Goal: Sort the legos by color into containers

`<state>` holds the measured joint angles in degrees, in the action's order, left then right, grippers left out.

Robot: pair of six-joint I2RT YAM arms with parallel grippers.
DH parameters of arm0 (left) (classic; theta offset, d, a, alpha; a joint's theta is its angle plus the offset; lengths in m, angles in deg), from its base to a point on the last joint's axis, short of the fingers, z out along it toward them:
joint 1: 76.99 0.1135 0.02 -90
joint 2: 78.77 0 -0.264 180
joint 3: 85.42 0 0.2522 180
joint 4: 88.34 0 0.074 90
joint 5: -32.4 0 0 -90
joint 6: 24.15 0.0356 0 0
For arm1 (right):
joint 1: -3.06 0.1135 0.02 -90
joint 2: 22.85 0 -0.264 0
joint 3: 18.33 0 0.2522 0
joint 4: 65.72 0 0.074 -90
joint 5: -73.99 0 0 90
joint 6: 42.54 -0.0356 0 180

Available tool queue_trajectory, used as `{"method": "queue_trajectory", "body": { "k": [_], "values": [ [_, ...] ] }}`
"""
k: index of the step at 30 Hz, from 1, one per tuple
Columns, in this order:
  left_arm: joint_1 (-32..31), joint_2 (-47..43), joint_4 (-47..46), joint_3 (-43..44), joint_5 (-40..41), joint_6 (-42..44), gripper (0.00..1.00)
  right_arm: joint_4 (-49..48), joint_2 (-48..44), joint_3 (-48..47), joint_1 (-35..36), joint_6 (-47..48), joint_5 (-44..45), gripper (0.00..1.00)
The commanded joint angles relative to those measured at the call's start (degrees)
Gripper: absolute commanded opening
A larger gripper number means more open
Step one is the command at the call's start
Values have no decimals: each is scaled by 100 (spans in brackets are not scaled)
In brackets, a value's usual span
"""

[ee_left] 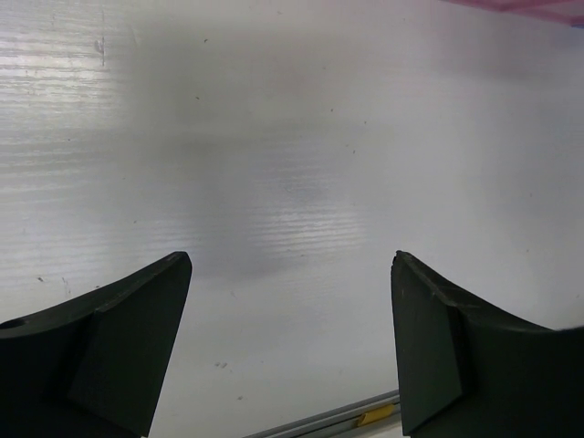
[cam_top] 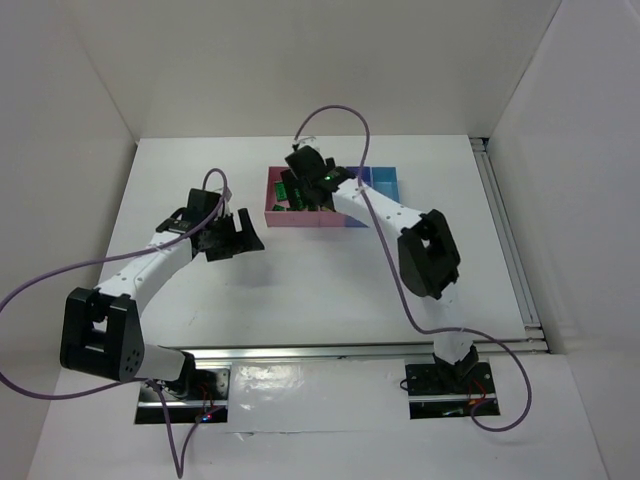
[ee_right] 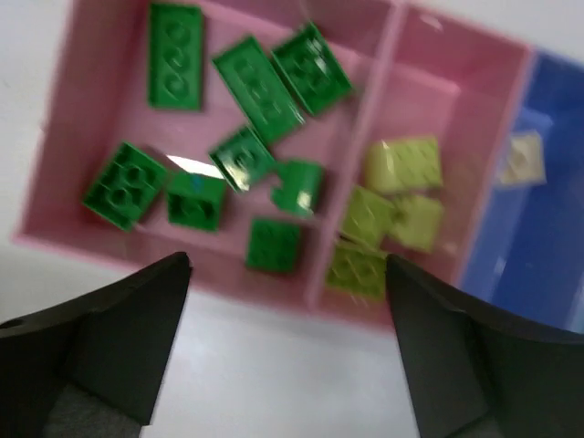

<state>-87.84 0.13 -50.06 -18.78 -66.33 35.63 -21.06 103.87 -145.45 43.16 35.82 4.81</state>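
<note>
white table (ee_right: 255,374) bears containers (ee_right: 87,109), green legos (ee_right: 251,87) inside, beneath spread right gripper (ee_right: 287,265).

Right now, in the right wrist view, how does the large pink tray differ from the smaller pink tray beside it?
The large pink tray is wider than the smaller pink tray. The large pink tray holds dark green legos, while the smaller pink tray holds yellow-green legos. The large pink tray has about eight bricks, the smaller pink tray about four. Both are pink, shallow and open, and they are joined side by side.
</note>
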Motion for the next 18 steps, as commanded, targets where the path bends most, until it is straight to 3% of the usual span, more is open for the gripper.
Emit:
{"method": "queue_trajectory", "body": {
  "k": [1,5,8,15,18],
  "values": [
    [48,-146,45,143,65,-19,92,-549,-1803,1006,-142,-548,878,97],
    [48,-146,45,143,12,-19,92,-218,-3019,2630,-484,-1636,2089,100],
    [100,-146,45,275,12,33,92,266,-3749,3283,-616,-2244,2671,100],
    [101,-260,150,582,363,139,92,1961,-4269,3479,-740,-3421,3384,100],
    [154,-313,212,653,363,139,92,2210,-4435,3566,-740,-3573,3438,100]
  ]
}}
